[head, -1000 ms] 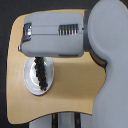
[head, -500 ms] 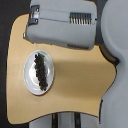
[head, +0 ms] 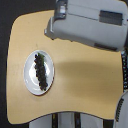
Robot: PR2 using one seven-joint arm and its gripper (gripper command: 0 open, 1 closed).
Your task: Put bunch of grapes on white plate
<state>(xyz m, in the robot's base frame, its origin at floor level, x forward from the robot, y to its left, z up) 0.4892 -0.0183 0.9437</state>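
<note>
Even, fairly bright light falls across the tan surface (head: 85, 80), with a soft shadow spreading beneath the grey arm (head: 90, 22) and no hard glare. The whole view is low in resolution and blurred, edges smeared throughout. The white plate (head: 30, 75) gleams palely, its rim indistinct.

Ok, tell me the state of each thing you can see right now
Grapes: lying lengthwise on the plate, not held.
Plate: flat on the table, holding the grapes.
Table: level, with the plate toward the exterior view's left.
Robot arm: up over the table's far edge, apart from the plate; its gripper cannot be made out.
</note>
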